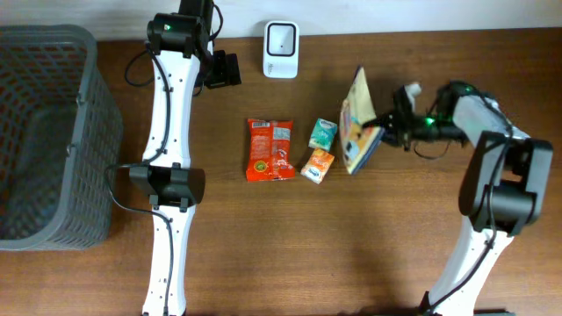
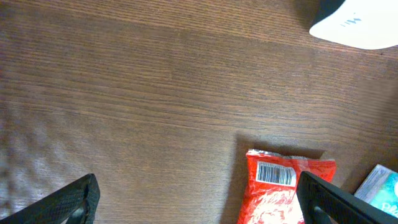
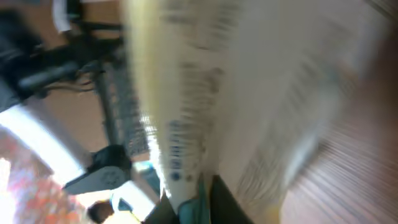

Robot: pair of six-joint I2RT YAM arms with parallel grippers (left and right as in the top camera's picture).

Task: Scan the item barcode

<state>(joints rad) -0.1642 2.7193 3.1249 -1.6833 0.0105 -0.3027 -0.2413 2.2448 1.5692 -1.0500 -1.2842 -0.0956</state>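
The right gripper (image 1: 379, 123) is pinched nearly closed on an edge of the yellow packet (image 1: 356, 118), which stands tilted on edge, well right of the scanner (image 1: 281, 48). So thin a hold could let it slip or swing, and its barcode may never face the scanner. Its print is too blurred to read. The left gripper (image 1: 225, 70), just left of the scanner, gapes empty. The red packet (image 2: 283, 186) below the scanner shows a barcode, digits illegible.
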